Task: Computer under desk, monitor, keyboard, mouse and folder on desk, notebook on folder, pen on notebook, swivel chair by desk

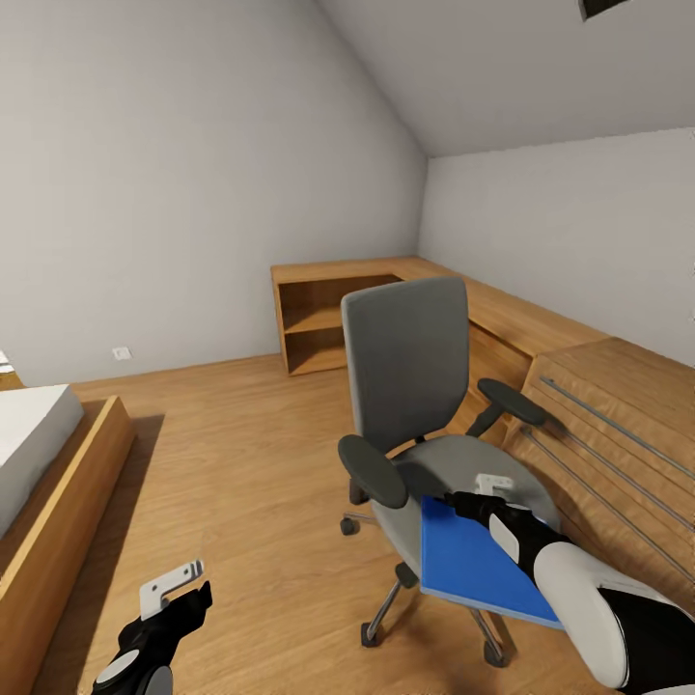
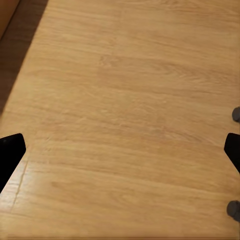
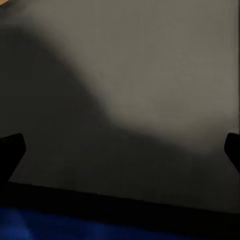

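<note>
You are facing a room with a light wooden plank floor [image 1: 251, 463], a low wooden bed frame with a white mattress [image 1: 39, 463] at your left, and a long wooden corner unit with open shelves [image 1: 328, 319] along the far and right walls. The grey padded swivel chair with black armrests and a chrome star base [image 1: 410, 386] stands on the floor in front of you, just beside that unit, its back upright. The thin bright blue rectangular folder [image 1: 478, 565] lies flat on the front edge of the chair seat, overhanging it toward you. Your right pincer [image 1: 483, 497] sits at the folder's far edge over the seat; in the right wrist view its dark fingertips [image 3: 12, 150] stand wide apart, the grey seat between them and the blue folder [image 3: 75, 227] close below. Your left pincer [image 1: 174, 584] hangs low above bare floor, its fingertips [image 2: 11, 152] likewise spread wide and holding nothing.
</note>
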